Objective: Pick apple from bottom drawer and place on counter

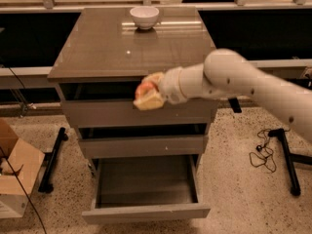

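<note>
My gripper is shut on the apple, a small red-orange fruit held between pale fingers. It hangs in the air just in front of the counter's front edge, level with the top drawer's front. The counter is the glossy grey-brown top of the cabinet. The bottom drawer is pulled out and its tray shows nothing inside. My white arm reaches in from the right.
A white bowl stands at the back of the counter. A cardboard box sits on the floor at the left. A black stand leg and a cable lie on the floor at the right.
</note>
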You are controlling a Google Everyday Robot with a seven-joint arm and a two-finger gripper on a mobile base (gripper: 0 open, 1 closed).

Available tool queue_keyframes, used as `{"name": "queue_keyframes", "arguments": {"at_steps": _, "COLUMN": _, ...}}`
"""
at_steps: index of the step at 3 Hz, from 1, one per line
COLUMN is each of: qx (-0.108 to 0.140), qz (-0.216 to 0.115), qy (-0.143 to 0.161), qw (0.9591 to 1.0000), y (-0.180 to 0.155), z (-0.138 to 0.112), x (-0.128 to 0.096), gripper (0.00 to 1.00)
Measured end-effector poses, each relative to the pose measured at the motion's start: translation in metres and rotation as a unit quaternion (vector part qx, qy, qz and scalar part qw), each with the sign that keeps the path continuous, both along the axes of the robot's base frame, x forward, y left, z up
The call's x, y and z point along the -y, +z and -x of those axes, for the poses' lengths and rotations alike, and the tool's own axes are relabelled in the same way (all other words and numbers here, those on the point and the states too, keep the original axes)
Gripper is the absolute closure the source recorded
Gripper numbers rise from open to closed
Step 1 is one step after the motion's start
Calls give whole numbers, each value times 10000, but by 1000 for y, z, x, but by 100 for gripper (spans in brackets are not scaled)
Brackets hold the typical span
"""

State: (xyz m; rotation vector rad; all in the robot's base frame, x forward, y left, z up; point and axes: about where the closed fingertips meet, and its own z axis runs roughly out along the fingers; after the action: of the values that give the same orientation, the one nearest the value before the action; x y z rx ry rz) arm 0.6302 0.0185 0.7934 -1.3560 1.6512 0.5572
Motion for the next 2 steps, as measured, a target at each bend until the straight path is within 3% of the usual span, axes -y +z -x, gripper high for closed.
{"name": "queue_keyframes", "arguments": {"at_steps": 1, "qx": 279, "qz": 77, "qy": 29, "qw": 9996, "y": 38, "z": -13, "x": -11, "gripper": 100}}
{"name": "queue_keyframes", "arguments": {"at_steps": 2, "qx": 260, "qz": 16, "qy": 84, "qw": 9996, "y": 37, "z": -16, "x": -13, "gripper": 100}}
